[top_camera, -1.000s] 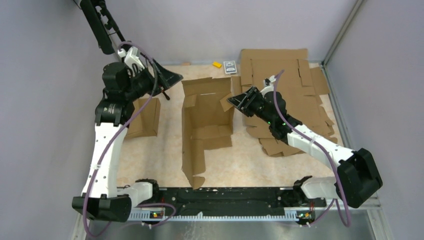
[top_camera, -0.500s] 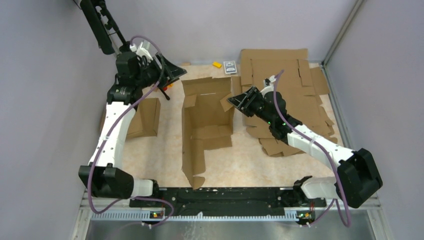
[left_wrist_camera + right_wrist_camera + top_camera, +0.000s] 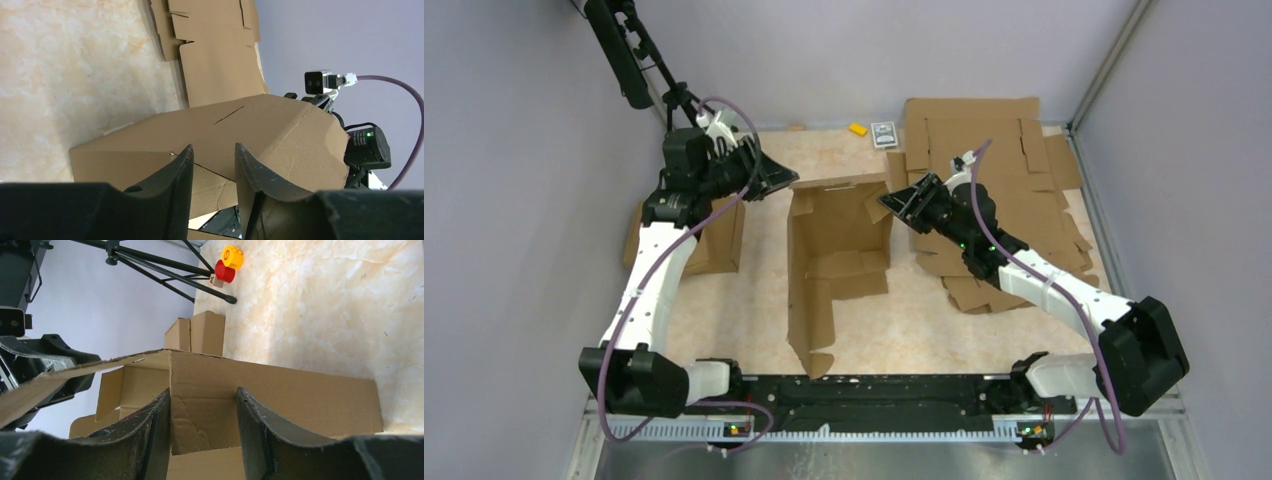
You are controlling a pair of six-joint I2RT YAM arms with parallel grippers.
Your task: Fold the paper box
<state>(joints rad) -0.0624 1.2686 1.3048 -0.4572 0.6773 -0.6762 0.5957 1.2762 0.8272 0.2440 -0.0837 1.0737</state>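
top external view: the paper box (image 3: 834, 240) lies open in the middle of the marbled desk (image 3: 724, 310), long axis running from the arms' bases toward the far wall, side walls partly raised, far flap tipped up. the left gripper (image 3: 779, 180) is at the box's far left corner, by that flap. the right gripper (image 3: 894, 203) is at the far end of the right wall. a pile of flat cardboard sheets (image 3: 994, 165) lies at the far right, and a smaller cardboard piece (image 3: 714, 235) stands left of the box, apart from it.

left wrist view: the left gripper (image 3: 214, 150) has its fingers (image 3: 177, 180) apart. a creased, slotted panel of the paper box (image 3: 225, 130) fills the gap beyond them. whether the pads touch it cannot be told. the cardboard sheets (image 3: 215, 50) show behind.

right wrist view: the right gripper (image 3: 204, 392) also has its fingers (image 3: 252, 425) apart, with a wall of the paper box (image 3: 300, 400) spanning the gap and passing behind the right-hand finger. contact cannot be told. beyond are the smaller cardboard piece (image 3: 200, 332), a red block (image 3: 225, 272) and a yellow block (image 3: 232, 256) touching each other, and a tripod leg (image 3: 165, 265).
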